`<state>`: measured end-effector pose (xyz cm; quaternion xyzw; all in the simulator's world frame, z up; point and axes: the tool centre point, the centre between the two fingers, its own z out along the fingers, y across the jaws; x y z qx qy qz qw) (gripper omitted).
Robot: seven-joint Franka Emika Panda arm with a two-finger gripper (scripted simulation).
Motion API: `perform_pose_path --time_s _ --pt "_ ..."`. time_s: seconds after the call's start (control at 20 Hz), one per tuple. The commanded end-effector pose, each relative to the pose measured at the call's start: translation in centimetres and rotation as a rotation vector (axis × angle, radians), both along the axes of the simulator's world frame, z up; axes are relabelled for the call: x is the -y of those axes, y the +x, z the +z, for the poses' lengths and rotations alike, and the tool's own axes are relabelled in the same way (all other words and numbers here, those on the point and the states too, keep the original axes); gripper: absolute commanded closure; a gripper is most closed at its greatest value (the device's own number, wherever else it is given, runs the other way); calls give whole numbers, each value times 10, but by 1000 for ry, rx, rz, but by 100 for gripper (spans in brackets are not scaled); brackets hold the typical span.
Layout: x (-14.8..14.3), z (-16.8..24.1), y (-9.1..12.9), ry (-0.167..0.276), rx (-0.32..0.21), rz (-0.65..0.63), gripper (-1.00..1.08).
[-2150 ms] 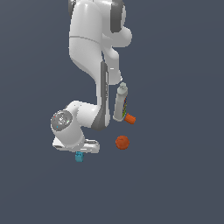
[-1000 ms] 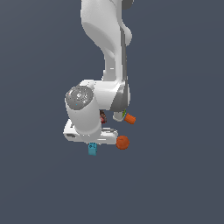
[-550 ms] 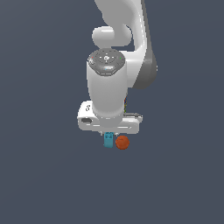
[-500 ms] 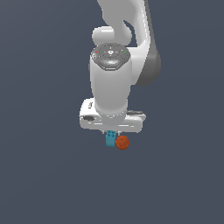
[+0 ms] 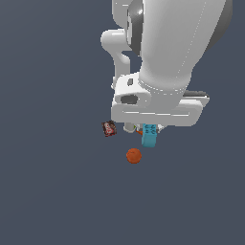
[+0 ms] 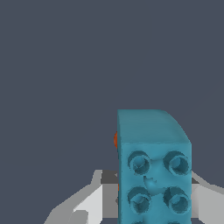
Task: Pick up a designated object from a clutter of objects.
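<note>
Gripper (image 5: 149,128) is clamped on the brick (image 5: 149,136), which hangs end-down below it, looks lifted clear so the ball (image 5: 134,155) and box (image 5: 109,128) aren't bumped.

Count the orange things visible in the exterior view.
2: an orange ball lying free below the teal brick, and an orange sliver beside the brick. The arm may hide others.
</note>
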<state>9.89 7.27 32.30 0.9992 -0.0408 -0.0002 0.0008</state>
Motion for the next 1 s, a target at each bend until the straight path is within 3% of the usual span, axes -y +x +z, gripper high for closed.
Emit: perform_pose_path --time_s 0.0,0.45,0.95 --pt "-17 23 1 0 0 -1 108" --pt "-55 71 5 1 0 -1 108" --pt "-65 85 8 2 0 0 108"
